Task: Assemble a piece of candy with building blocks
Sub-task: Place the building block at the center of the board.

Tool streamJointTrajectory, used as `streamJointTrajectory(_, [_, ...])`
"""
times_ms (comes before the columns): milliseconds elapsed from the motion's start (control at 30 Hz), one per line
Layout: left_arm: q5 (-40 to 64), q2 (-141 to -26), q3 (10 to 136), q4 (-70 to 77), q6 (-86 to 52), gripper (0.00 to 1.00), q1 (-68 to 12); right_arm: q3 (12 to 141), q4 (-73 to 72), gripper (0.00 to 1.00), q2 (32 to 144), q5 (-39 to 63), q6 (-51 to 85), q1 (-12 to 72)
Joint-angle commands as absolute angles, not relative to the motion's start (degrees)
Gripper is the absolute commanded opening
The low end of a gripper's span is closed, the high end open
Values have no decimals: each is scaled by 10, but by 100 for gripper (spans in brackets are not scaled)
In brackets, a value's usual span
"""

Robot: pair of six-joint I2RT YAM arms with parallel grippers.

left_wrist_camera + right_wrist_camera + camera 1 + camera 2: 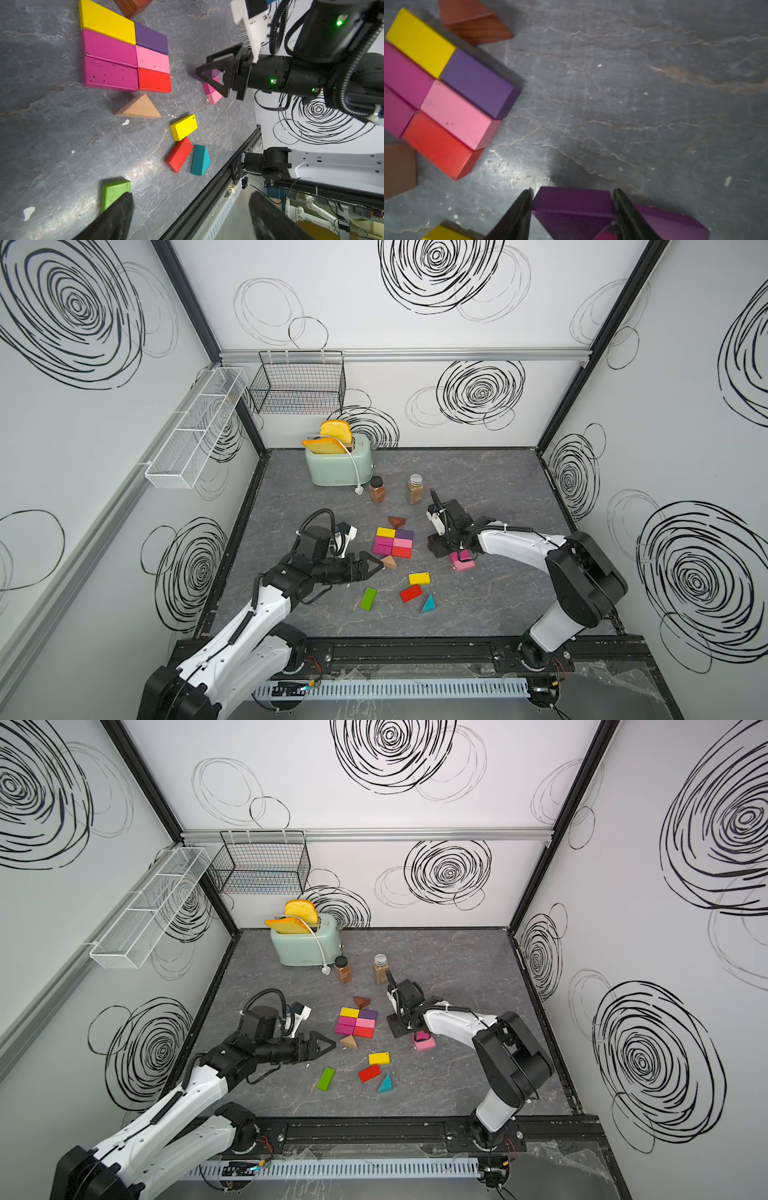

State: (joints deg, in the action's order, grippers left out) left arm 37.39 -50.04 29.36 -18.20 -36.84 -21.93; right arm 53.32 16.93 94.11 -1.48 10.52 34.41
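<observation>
The left gripper (379, 565) holds nothing, its fingers (116, 216) wide apart. The tan wedge (389, 561) lies just before its tips, apex pointing at the six-brick rectangle (393, 542) beyond. The top views hide what the right gripper (572, 192) has, but the right wrist view shows it clamped on a purple wedge (571, 204), long edge running from finger to finger, beside pink bricks (462, 564).

We find open tabletop (511, 597) at lower right in both top views; the packed blocks (392, 542) fill the centre, the toaster (337, 466) and two jars (377, 489) stand above them.
</observation>
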Motion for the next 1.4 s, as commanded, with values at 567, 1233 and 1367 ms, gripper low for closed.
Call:
streamJointTrajectory(567, [412,-511,317,-166,-342,92,-214,627,165,47,1038,-65,120,280])
streamJointTrajectory(1233, [375,-452,320,-250,-344,99,-217,657,327,100,878,-26,40,366])
streamJointTrajectory(1367, [412,-409,293,-238,-390,98,-210,629,367,99,863,-3,-16,460])
